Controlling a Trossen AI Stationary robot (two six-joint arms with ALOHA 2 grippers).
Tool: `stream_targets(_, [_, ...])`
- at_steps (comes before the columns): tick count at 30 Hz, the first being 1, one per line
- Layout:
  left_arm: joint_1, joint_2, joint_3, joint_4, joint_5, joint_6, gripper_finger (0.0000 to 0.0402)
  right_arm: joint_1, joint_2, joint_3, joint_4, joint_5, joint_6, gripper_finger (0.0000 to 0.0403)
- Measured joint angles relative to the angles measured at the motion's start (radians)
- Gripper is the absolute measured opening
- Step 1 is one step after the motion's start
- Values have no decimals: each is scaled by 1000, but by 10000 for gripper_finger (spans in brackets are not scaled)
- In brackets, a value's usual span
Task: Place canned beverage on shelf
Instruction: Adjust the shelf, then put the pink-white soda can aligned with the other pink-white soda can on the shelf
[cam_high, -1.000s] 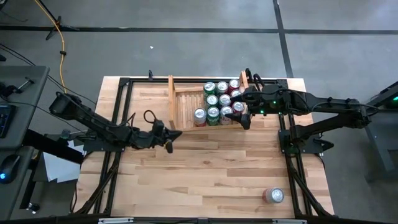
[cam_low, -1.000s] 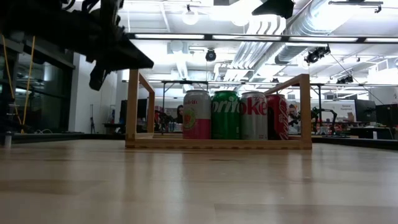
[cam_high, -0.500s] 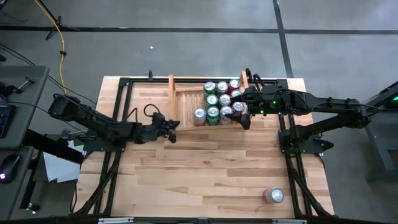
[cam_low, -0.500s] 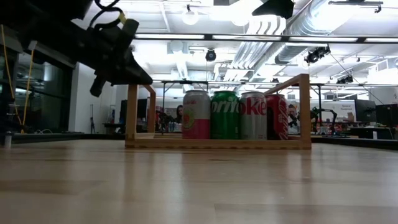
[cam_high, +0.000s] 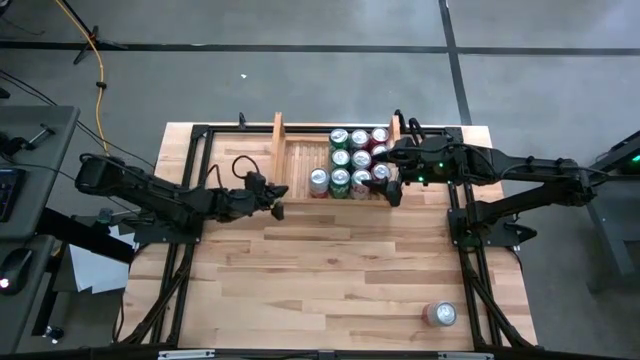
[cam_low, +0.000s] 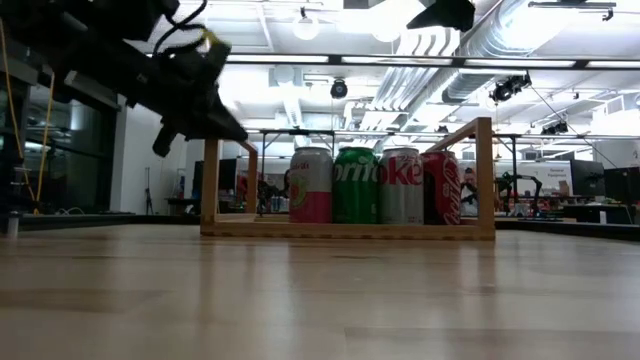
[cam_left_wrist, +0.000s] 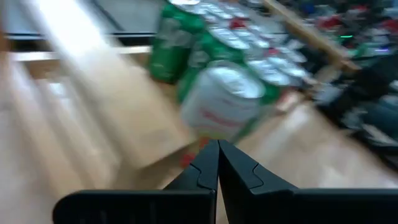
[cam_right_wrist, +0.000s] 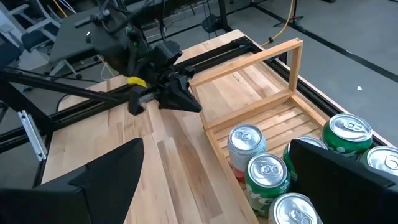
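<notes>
Biggest change over the last sec: left tool (cam_high: 277, 209) has swung in from further out over the surface (cam_high: 330, 270) and now hangs just off the front-left corner of the shelf (cam_high: 297, 158), raised above the wood in the low view. Its fingers are pressed together w/ nothing between them, so it isn't carrying anything. Shelf + contents also look nudged: in the low view the pink can (cam_low: 310, 185) and the right upright sit a bit further left than before, and from above the front row is slightly further back. Can't tell which arm did that. Right tool (cam_high: 394, 186) hasn't shifted, parked at the front-right corner of the shelf next to the end can, fingers spread wide and gripping nothing. Approx ten cans stand packed in the shelf's right part; left slats are bare. One loose can (cam_high: 440, 314) stands near the front-right corner of the surface, well apart from both arms. Probably next up, but neither arm is heading for it yet.
</notes>
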Motion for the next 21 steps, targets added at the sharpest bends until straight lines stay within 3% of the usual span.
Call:
stream_targets(5, [-11, -78, 30, 11, 199, 74, 0, 0, 0, 0, -8, -4, 0, 387])
stream_targets(10, [-24, -188, 68, 176, 467, 212, 0, 0, 0, 0, -13, -7, 0, 387])
stream_targets(17, [-29, -389, 163, 219, 497, 456, 0, 0, 0, 0, -15, -27, 0, 387])
stream_targets(21, [-10, -491, 221, 122, 497, 545, 0, 0, 0, 0, -15, -27, 0, 387])
